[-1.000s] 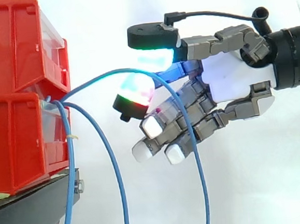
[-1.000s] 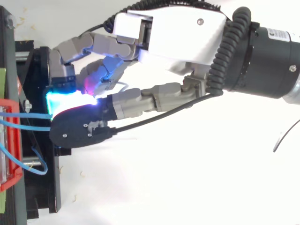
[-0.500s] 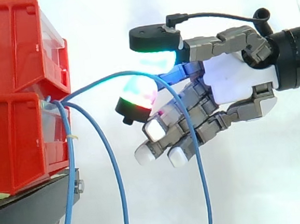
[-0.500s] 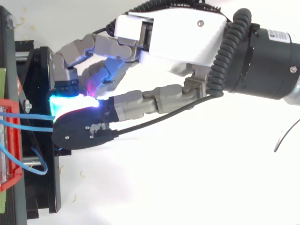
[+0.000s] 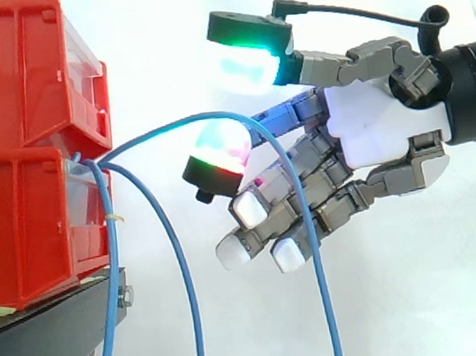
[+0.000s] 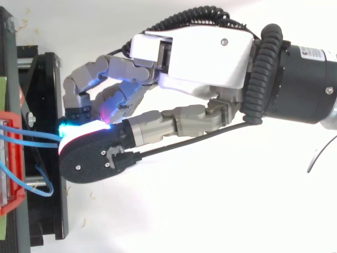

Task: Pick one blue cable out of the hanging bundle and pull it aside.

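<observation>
A white curtain [image 5: 445, 294] backs the scene. Beyond the fingertips, two red bins [image 5: 19, 121] sit stacked on a black stand [image 5: 44, 333]. A robot hand [image 5: 383, 129] reaches level toward them, its fingers [image 5: 297, 198] spread, loosely bent and gripping nothing. A bundle [image 5: 97, 168] of thin cables comes out between the bins. One blue cable [image 5: 175, 117] arcs out from it and passes through the gap between the topmost finger's green-glowing pad [image 5: 249, 62] and a red-and-green pad [image 5: 215, 151] below it. It then drops in front of the lower fingers. It skims just above the lower pad; I cannot tell whether they touch. From above, two blue strands [image 6: 37, 138] run under the topmost finger. Two other cables [image 5: 173, 249] hang nearer the bins, short of the fingertips. The step in hand looks like closing on the chosen cable. To do it well, the two glowing pads should meet squarely on the crest of the arc, with no second strand between them. The cable is thin and the pads are rounded, so it may slip out of a weak pinch. The pull aside should be slow, because the far end is fixed at the bins.
</observation>
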You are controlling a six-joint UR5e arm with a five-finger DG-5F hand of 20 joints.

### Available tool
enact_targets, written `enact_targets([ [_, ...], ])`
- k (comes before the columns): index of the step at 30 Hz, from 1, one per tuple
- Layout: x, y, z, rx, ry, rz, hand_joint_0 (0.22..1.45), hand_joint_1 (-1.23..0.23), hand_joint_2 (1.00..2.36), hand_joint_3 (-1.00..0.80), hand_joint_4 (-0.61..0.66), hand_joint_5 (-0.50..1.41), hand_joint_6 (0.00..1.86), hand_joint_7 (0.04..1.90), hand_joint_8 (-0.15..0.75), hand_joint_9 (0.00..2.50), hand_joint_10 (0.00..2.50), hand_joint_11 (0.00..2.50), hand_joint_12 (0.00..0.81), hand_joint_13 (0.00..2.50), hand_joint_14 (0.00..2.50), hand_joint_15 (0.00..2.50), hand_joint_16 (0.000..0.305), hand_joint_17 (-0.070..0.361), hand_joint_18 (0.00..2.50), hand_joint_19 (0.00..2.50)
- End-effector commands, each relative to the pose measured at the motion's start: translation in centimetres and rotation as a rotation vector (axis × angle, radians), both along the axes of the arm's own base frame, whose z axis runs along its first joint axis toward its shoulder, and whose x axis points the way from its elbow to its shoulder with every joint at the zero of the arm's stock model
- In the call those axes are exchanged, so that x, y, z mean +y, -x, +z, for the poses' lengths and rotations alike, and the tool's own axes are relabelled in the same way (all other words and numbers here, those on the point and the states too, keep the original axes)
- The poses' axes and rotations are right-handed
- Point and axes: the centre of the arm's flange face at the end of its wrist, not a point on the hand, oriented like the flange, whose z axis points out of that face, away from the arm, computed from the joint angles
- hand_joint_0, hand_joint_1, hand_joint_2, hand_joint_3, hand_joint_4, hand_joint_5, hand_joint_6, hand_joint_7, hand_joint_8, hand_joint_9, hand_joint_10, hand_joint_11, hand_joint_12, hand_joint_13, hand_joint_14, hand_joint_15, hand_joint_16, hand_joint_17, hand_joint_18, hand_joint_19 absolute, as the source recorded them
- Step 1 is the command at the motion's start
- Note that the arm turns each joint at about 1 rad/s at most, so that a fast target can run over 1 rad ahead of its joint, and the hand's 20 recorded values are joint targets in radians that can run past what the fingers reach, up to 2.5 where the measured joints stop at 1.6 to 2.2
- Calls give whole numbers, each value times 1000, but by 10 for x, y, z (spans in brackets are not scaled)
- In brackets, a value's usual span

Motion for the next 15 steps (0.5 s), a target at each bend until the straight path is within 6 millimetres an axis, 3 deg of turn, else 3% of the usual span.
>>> enact_targets([
  [1, 1, 0, 0, 0, -1, 2, 455, -412, 1000, -500, 167, -130, 691, 1188, 343, 830, 17, 593, 395, 638, 13, 375, 62, 139, 703, 489],
  [7, 1, 0, 0, 0, -1, 2, 479, -565, 1001, -481, 152, -137, 737, 1191, 335, 830, 18, 614, 382, 631, 14, 373, 59, 133, 682, 493],
  [15, 1, 0, 0, 0, -1, 3, 557, -674, 1024, -158, 137, -159, 843, 1297, 314, 832, 21, 632, 354, 618, 16, 369, 53, 119, 655, 500],
])
